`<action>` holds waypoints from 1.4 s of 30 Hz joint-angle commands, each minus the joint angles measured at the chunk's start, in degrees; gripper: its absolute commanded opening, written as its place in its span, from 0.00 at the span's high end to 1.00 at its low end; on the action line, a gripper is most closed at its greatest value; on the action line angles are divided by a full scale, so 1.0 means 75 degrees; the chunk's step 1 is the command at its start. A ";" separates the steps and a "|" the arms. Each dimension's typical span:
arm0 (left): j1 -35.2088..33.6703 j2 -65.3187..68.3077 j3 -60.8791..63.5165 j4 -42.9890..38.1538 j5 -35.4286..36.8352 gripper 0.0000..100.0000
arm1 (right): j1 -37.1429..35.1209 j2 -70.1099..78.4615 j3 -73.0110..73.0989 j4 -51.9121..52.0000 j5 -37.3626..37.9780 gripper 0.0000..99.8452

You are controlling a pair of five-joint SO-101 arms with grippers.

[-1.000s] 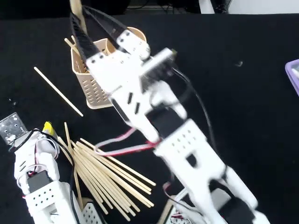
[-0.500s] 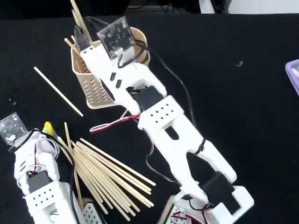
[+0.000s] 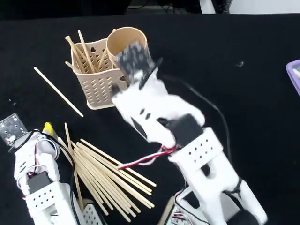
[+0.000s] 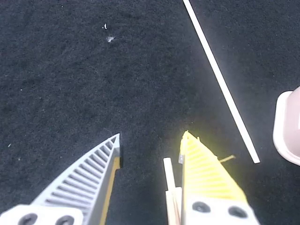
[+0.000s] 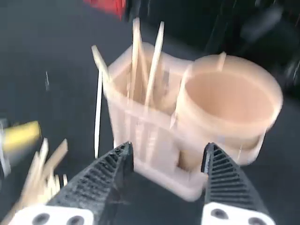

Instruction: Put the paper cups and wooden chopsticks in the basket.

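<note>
My end effector (image 5: 168, 149) hangs with fingers spread before the basket (image 5: 140, 131). A paper cup (image 5: 225, 101) sits in one side and wooden chopsticks (image 5: 136, 61) stand in the other. A loose chopstick (image 5: 98, 112) lies on the surface (image 5: 42, 51) beside a blurred yellow shape (image 5: 18, 136), perhaps another arm's tip.

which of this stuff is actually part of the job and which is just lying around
Part of the job:
- basket
- paper cup, already in the basket
- upright chopsticks, already in the basket
- chopstick pile on the table
- single chopstick beside the basket

Just lying about:
- purple object at the table's edge
- speck
</note>
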 commanded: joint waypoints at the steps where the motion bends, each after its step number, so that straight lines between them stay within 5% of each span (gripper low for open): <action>1: -0.0369 -0.0059 -0.0662 0.0211 -0.0012 0.79 | 0.0188 -0.0662 0.2409 -0.0891 -0.0059 0.76; 7: -0.0955 -0.0012 -0.2632 0.1735 0.0000 0.79 | 0.0188 -0.0756 0.5128 -0.3341 -0.0047 0.77; 15: -0.0932 0.0809 -0.4542 0.2274 0.0000 0.79 | 0.0164 -0.0721 0.5374 -0.3552 -0.0059 0.77; 21: -0.0697 0.4396 -0.7109 0.2438 0.0000 0.79 | 0.0152 -0.0721 0.5456 -0.3563 -0.0070 0.77; 32: 0.0979 1.1886 -1.3779 0.5603 0.0152 0.79 | -0.0293 -0.0733 0.5960 -0.4396 -0.0023 0.77; 42: 0.1084 1.6738 -1.8643 0.6646 0.2251 0.69 | -0.0305 -0.0768 0.5949 -0.4360 -0.0012 0.77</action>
